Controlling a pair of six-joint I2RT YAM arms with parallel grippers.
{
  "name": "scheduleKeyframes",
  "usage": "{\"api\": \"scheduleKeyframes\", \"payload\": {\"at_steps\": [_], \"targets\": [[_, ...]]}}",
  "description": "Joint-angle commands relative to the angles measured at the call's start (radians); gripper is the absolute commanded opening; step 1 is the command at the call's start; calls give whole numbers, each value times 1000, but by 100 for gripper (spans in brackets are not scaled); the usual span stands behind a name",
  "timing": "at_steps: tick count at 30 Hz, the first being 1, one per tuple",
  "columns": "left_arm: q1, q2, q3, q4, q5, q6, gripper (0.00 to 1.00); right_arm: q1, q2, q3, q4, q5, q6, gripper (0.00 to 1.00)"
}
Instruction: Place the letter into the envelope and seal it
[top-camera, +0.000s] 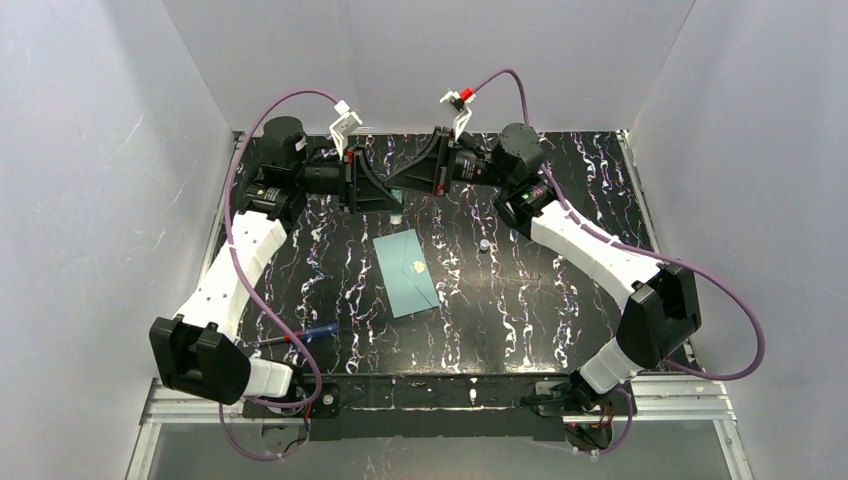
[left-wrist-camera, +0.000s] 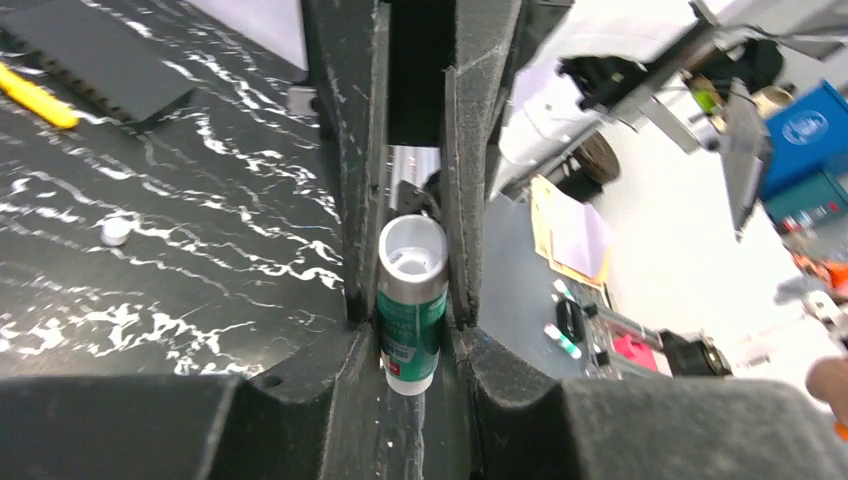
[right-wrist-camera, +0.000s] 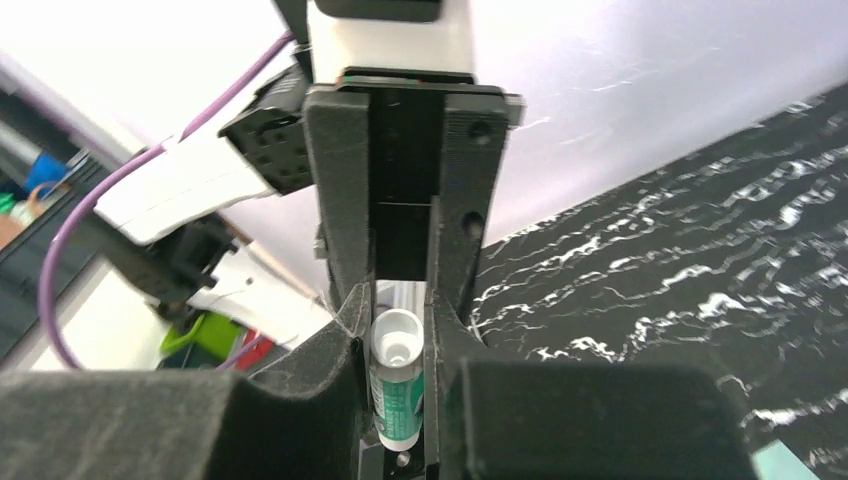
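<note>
From above, the pale teal-green paper envelope (top-camera: 408, 272) lies slanted in the middle of the black, white-veined tabletop (top-camera: 560, 310), its small gold round seal (top-camera: 415, 267) facing up. The tan letter shows nowhere, so it may be inside already, though that cannot be told. A small silvery round cap (top-camera: 484, 245) sits just right of the envelope's far end. At the far middle the left gripper (top-camera: 378, 192) and the right gripper (top-camera: 418, 178) meet nose to nose over a white glue stick tube with a green label (top-camera: 397, 211). The left wrist view shows the left gripper pinching that tube by its labelled body, with the uncapped white mouth standing between the other arm's fingers. The right wrist view shows the same tube from the opposite side. There the right gripper is drawn in against its sides with no gap showing, so it looks pinched there too. The step in hand seems to be passing or twisting the opened stick before gluing the flap. To do it well, one gripper should hold firm without squeezing harder, since the smooth tube may slip or tilt. The other should let go only once that grip sits square on the barrel and clear of the open mouth. The stick should then come near and down to the envelope's flap, glue end leading, with a light stroke so the paper does not slide.
</note>
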Motion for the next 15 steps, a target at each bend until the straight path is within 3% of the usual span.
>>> {"api": "scheduleKeyframes", "payload": {"at_steps": [1,3,5,7,10,12,15], "targets": [[-11,-13,30,132,129,-91,0,25,-21,43,189,-231,77,1],[-10,-19,32,133,89,-86,0,24,-38,55,28,-97,-17,42],[-9,-26,36,103,-2,-63,0,26,-72,77,-224,144,-142,69],[-7,-37,40,34,-165,-44,0,28,-119,62,-324,404,-165,74],[-8,-47,17,57,-433,-151,0,52,-230,-101,-281,740,-117,75],[-8,-56,5,38,-599,-282,0,106,-289,-200,-169,888,-165,75],[-8,-67,-8,9,-732,-454,0,196,-275,-175,-204,1023,-314,74]]}}
